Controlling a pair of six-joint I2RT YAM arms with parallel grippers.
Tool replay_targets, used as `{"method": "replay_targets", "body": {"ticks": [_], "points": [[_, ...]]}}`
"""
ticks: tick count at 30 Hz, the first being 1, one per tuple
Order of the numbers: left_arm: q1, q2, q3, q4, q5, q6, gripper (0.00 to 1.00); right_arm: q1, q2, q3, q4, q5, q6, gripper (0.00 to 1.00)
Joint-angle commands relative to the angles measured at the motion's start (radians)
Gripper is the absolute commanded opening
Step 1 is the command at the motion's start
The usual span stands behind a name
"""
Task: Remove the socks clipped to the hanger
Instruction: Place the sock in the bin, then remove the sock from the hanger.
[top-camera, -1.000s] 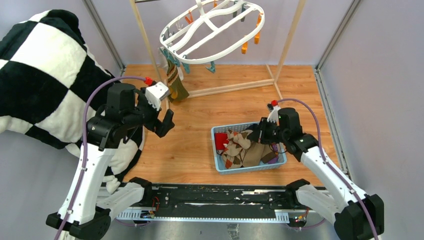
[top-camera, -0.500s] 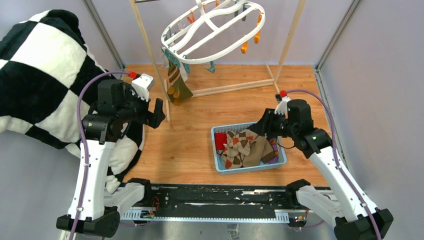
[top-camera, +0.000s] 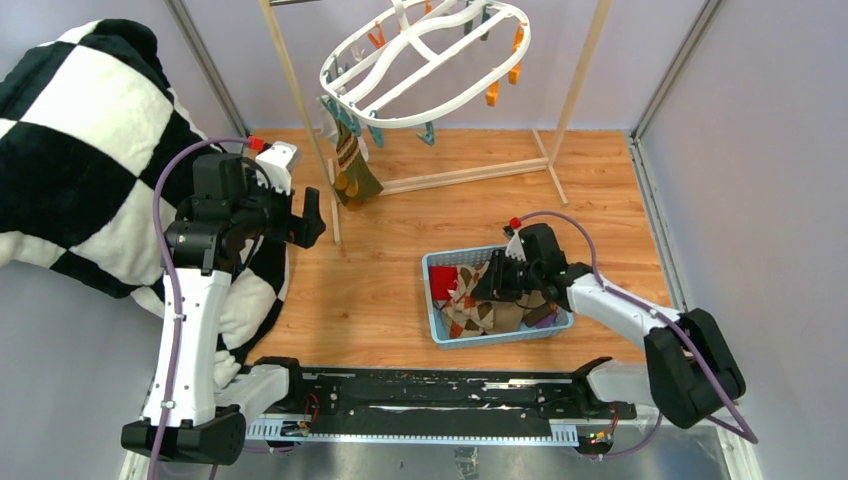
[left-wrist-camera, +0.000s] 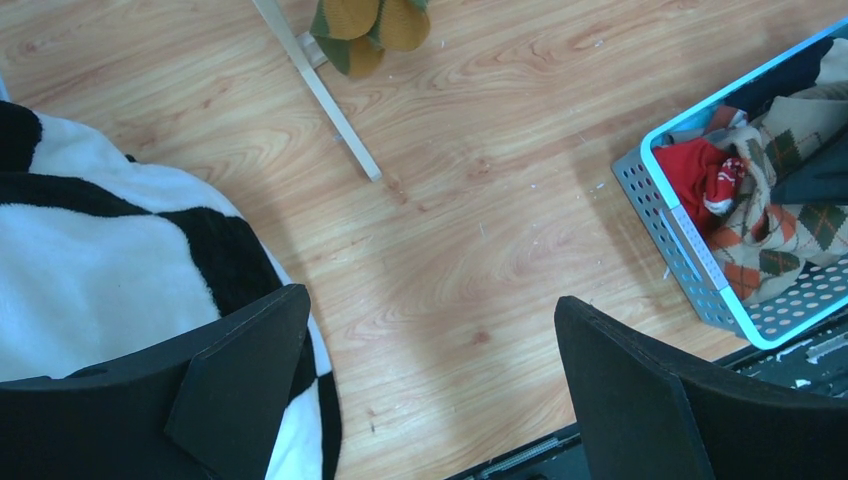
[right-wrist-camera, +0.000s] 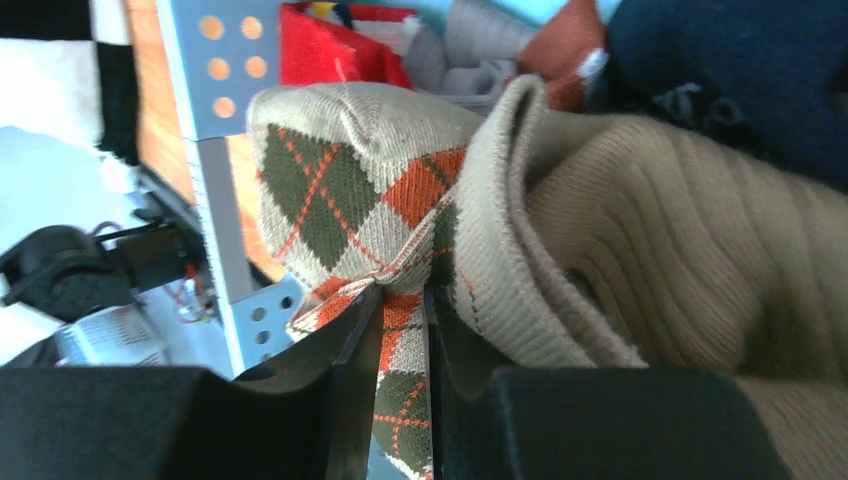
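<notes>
A soft, light olive sock (top-camera: 352, 172) is left clipped under the hanger's (top-camera: 405, 120) left rim, best pinched high up by the wide-spread left gripper (left-wrist-camera: 430, 300), while an argyle sock (right-wrist-camera: 330, 190), lower right of the hanger, is clamped by the right gripper (right-wrist-camera: 402, 292).

Colours seen — argyle and checks
The sock (right-wrist-camera: 330, 190) was beige with olive-and-orange diamonds; the hanger (top-camera: 410, 122) white; the blanket (top-camera: 80, 150) black-and-white checked.

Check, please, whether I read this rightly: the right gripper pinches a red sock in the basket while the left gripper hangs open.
No: the right wrist view shows the right gripper pinching an argyle sock, not a red one. It is in the basket, and the left gripper hangs open.
</notes>
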Motion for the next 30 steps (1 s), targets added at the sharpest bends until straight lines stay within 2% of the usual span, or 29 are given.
{"method": "replay_targets", "body": {"ticks": [1, 5, 8, 13, 16, 22, 24, 27, 30], "points": [[0.013, 0.013, 0.006, 0.017, 0.010, -0.009, 1.00, 0.041, -0.092, 0.004, -0.161, 0.256, -0.130, 0.28], [0.025, 0.027, 0.007, 0.016, 0.013, -0.018, 1.00, 0.110, -0.272, 0.102, -0.230, 0.413, -0.186, 0.45], [0.054, 0.033, 0.011, 0.016, 0.022, -0.027, 1.00, 0.201, -0.323, 0.183, -0.140, 0.498, -0.248, 0.61], [0.091, 0.035, 0.018, 0.016, 0.021, -0.044, 1.00, 0.348, -0.177, 0.271, 0.207, 0.595, -0.399, 0.84], [0.111, 0.037, 0.013, 0.015, 0.015, -0.055, 1.00, 0.425, 0.012, 0.363, 0.393, 0.654, -0.478, 0.91], [0.158, 0.049, 0.016, 0.015, 0.023, -0.052, 1.00, 0.500, 0.426, 0.579, 0.719, 0.771, -0.645, 0.94], [0.168, 0.049, 0.017, 0.015, 0.033, -0.048, 1.00, 0.500, 0.528, 0.661, 0.750, 0.795, -0.668, 0.93], [0.179, 0.041, 0.013, 0.014, 0.044, -0.037, 1.00, 0.494, 0.643, 0.770, 0.765, 0.834, -0.701, 0.88], [0.182, 0.034, 0.001, 0.015, 0.053, -0.025, 1.00, 0.485, 0.711, 0.817, 0.799, 0.846, -0.709, 0.78]]}}
